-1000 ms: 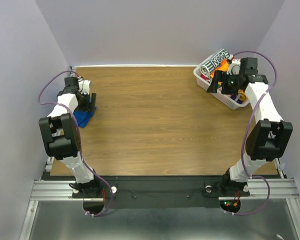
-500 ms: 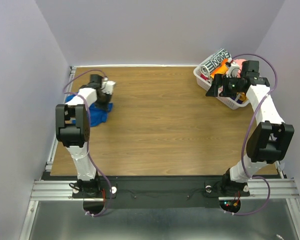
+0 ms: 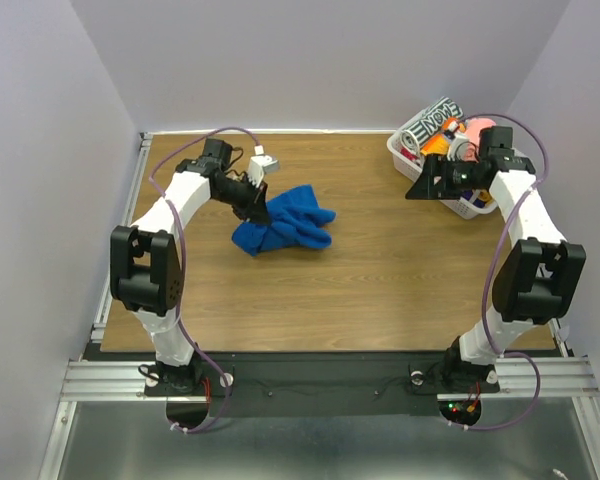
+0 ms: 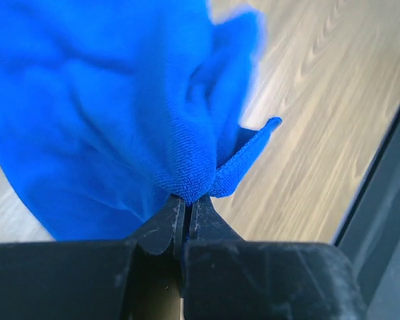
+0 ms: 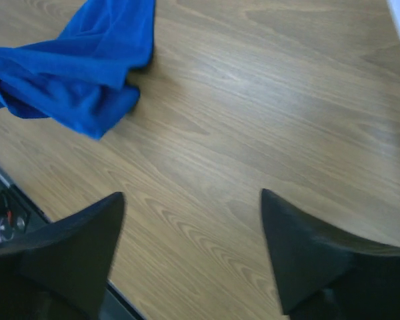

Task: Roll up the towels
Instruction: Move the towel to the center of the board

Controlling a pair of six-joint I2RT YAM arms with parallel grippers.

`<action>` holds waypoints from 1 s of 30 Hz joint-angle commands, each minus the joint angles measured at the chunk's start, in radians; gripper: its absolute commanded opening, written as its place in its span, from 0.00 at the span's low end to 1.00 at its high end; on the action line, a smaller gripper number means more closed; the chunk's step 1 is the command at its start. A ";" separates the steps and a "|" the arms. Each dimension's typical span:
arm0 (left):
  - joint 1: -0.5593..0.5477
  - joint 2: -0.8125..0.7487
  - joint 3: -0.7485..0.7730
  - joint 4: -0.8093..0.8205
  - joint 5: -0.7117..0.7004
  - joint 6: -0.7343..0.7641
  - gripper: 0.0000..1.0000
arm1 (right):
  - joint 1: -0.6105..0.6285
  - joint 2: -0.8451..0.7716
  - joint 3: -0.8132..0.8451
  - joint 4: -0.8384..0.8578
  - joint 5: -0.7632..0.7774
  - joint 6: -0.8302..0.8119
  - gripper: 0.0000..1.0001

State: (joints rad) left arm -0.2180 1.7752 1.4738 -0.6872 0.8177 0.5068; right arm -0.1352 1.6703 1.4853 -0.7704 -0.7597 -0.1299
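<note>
Fingers of the left gripper pinch the blue towel — bunched just ahead; right gripper fingers stand wide — table beneath.

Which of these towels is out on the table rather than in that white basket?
The blue towel, crumpled on the table, one edge pinched in the left gripper. The black-and-white patterned roll, the orange one and the pink one sit in the basket.

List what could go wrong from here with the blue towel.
1. The left gripper pinches only a thin fold of the blue towel; a pull may free it.
2. It lies bunched, not flat, so rolling now would likely come out lumpy.
3. The right gripper hangs open, apart from it, so nothing pins the cloth.
</note>
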 commanded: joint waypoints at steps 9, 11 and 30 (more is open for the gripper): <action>0.085 0.081 -0.055 -0.015 0.004 0.067 0.44 | 0.132 0.094 -0.074 -0.013 -0.046 -0.042 0.66; 0.092 0.064 -0.043 -0.032 0.020 0.078 0.53 | 0.186 0.094 -0.082 -0.012 -0.050 -0.048 0.64; 0.267 0.084 -0.015 0.164 -0.304 -0.109 0.61 | 0.430 0.486 0.393 0.226 0.264 0.188 0.56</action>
State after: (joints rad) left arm 0.0578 1.8267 1.3949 -0.5861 0.6083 0.4614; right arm 0.2951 2.0930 1.7283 -0.6167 -0.5865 -0.0040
